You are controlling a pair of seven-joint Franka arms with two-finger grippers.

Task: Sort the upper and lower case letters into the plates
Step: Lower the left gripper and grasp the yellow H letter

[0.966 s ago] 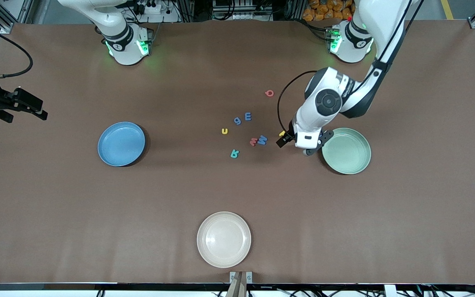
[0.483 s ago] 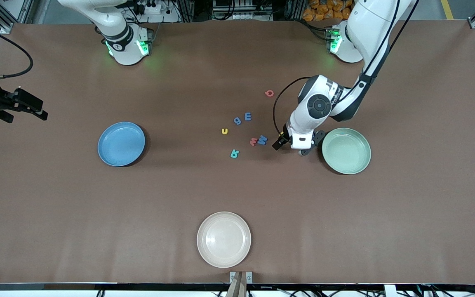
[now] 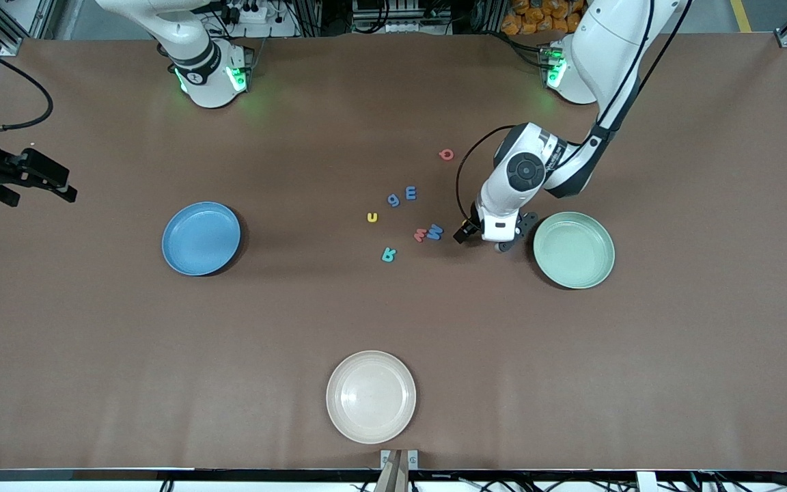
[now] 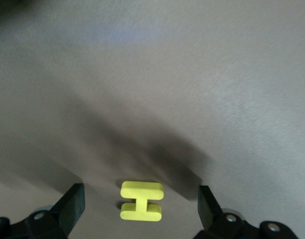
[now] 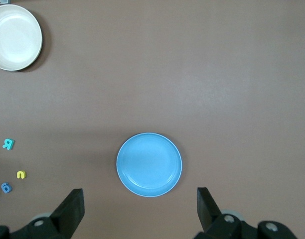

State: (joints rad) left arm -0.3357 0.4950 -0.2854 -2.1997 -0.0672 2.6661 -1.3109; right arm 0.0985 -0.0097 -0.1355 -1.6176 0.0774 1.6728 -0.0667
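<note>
Both the bright blue round plastic plate (image 3: pixel 201 238) and the pale mint green one (image 3: pixel 574 249) hold nothing mid-counter; the left gripper (image 4: pixel 141 206), fingers spread, straddles the flat yellow toy H (image 4: pixel 141 201); the right gripper (image 5: pixel 141 209) waits spread.

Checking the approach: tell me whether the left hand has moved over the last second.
Yes. The left hand has shifted away from the pale mint green round plate, toward the blue M letter.
</note>
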